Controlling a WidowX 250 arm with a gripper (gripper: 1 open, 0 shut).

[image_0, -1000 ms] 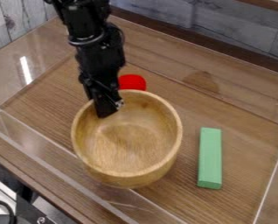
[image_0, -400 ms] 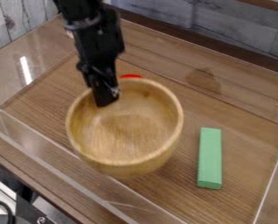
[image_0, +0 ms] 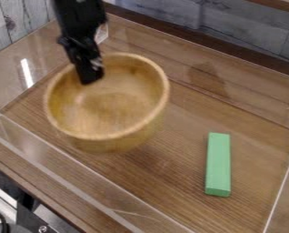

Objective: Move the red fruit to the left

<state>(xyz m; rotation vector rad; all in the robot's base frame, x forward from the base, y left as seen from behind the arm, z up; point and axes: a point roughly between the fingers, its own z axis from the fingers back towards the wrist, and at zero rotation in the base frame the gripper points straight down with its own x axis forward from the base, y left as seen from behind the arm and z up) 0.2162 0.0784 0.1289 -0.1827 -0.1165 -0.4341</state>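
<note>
1. The gripper pinches the wooden bowl by its far-left rim, tilting it.
2. The red fruit is out of sight, perhaps behind the bowl.
3. A green block lies near the tabletop's right edge.

bowl – left of centre on table, my gripper at its back-left rim | block – front right, well apart

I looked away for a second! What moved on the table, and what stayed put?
The gripper, clamped on the wooden bowl's rim, lifted the bowl up and toward the left of the picture. The red fruit that peeked out behind the bowl earlier is now out of sight. The green block stayed where it was.
</note>
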